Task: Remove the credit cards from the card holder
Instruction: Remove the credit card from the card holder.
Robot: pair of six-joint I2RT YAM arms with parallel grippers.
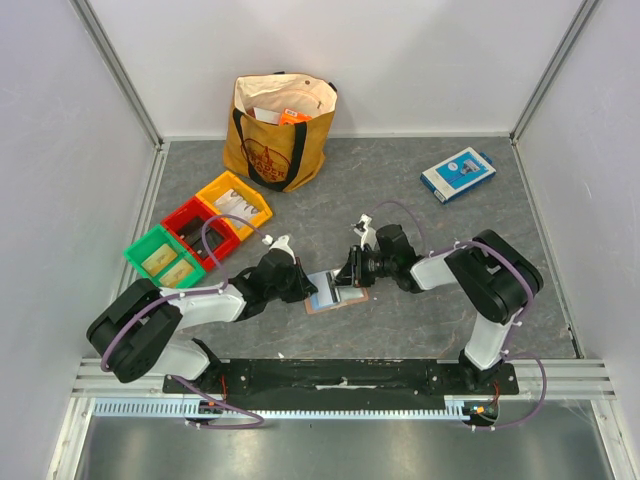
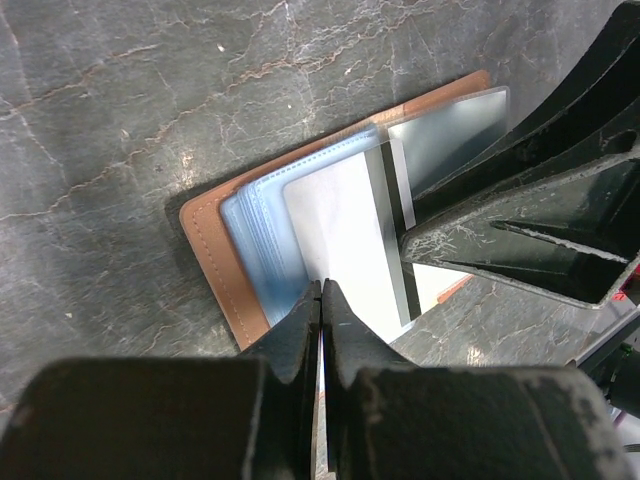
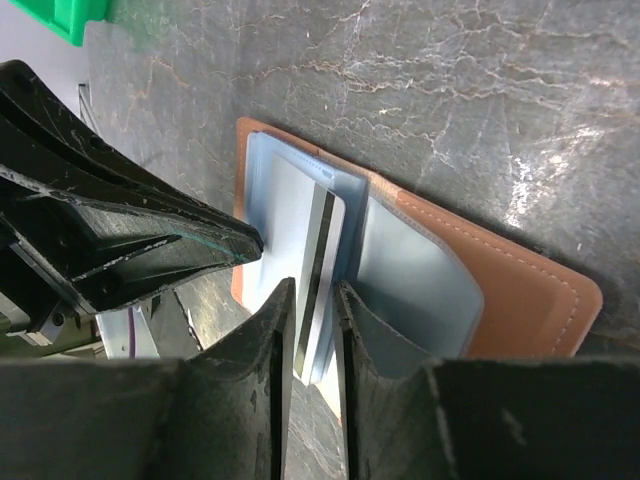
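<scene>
Card holder [image 1: 337, 294] lies open and flat near the centre of the grey tabletop [image 1: 420, 330], tan leather down and pale blue sleeves up. Left tool [image 1: 307, 290] sits at its 9 o'clock, jaws pinched shut at the edge of a white credit card [image 2: 345, 230] that pokes out of the sleeves; whether it grips that card I cannot tell. Right tool [image 1: 351, 274], at 2 o'clock, stands narrow and straddles the card's striped end, contact unclear. Tote bag [image 1: 282, 130] stands at the tabletop's 12 o'clock, coloured bins [image 1: 200, 230] at 10, blue-and-white box [image 1: 458, 173] at 2.
</scene>
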